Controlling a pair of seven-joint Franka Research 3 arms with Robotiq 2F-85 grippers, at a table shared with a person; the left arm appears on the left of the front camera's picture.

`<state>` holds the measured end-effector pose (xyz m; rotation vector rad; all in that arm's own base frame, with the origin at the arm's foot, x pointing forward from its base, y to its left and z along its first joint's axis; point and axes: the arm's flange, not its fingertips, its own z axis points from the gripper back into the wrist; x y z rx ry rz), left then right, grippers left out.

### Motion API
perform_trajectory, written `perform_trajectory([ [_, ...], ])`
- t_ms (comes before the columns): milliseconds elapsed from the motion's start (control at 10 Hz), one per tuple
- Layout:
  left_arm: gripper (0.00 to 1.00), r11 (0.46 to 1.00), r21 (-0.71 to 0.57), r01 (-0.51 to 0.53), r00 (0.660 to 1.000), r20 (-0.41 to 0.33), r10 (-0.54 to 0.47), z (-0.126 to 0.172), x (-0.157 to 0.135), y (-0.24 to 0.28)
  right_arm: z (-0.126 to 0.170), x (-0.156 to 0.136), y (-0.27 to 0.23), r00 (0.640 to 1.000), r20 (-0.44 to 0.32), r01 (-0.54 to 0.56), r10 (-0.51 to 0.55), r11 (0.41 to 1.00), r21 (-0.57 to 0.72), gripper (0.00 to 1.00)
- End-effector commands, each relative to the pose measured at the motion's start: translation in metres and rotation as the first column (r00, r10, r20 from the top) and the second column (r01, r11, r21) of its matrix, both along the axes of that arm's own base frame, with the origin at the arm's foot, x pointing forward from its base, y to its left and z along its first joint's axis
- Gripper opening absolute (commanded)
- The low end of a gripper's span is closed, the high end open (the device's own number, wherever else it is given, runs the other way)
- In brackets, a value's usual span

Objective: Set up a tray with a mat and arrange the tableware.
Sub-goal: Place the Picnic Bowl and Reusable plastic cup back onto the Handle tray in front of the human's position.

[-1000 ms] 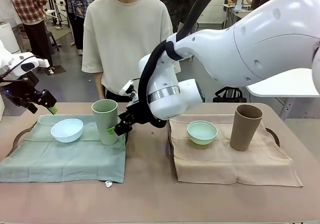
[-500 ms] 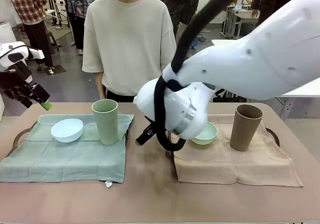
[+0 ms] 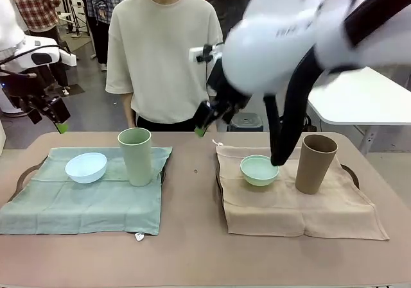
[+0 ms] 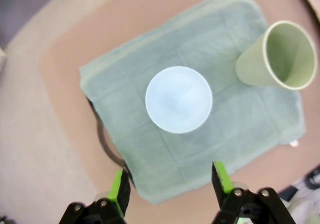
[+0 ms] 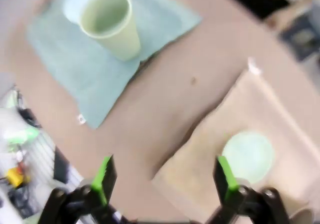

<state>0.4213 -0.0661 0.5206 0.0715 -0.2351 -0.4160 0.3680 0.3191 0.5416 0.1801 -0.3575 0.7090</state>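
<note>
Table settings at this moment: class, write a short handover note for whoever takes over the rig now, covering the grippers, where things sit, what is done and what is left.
Left gripper: open, empty, raised above the table's left end.
Right gripper: open, empty, raised over the table's far middle.
Green mat covers the left tray, holding the blue bowl and the green cup.
Tan mat covers the right tray, holding the mint bowl and the brown cup.
Done: both settings appear laid.
Left: apparently nothing; check alignment and park the arms.

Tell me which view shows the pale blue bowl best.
The left wrist view: the pale blue bowl sits centred, seen from above on the green mat. The front view shows it side-on; the right wrist view catches a blurred edge behind the pale green cup.
</note>
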Motion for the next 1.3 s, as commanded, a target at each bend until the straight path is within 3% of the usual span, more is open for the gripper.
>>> perform_trajectory([
  [0, 0.86, 0.999, 0.035, -0.011, 0.999, -0.043, 0.013, 0.025, 0.002, -0.018, 0.041, -0.018, 0.016, 0.984, -0.14, 0.101, -0.107, 0.994, -0.049, 1.0],
  [100, 0.86, 0.999, 0.03, -0.026, 0.999, -0.036, 0.027, 0.041, -0.004, -0.025, 0.053, -0.028, 0.013, 0.981, -0.144, 0.123, -0.131, 0.99, -0.064, 1.0],
  [200, 0.86, 0.998, 0.012, -0.066, 0.997, -0.025, 0.066, 0.057, -0.011, -0.025, 0.057, -0.038, 0.014, 0.986, -0.142, 0.08, -0.09, 0.994, -0.074, 1.0],
  [300, 0.86, 1.0, 0.019, 0.006, 1.0, -0.03, -0.005, 0.025, -0.003, -0.017, 0.051, -0.032, 0.004, 0.988, -0.105, 0.105, -0.111, 0.992, -0.067, 1.0],
  [1200, 0.86, 1.0, 0.019, 0.006, 1.0, -0.03, -0.005, 0.025, -0.003, -0.017, 0.051, -0.032, 0.004, 0.988, -0.105, 0.105, -0.111, 0.992, -0.067, 1.0],
])
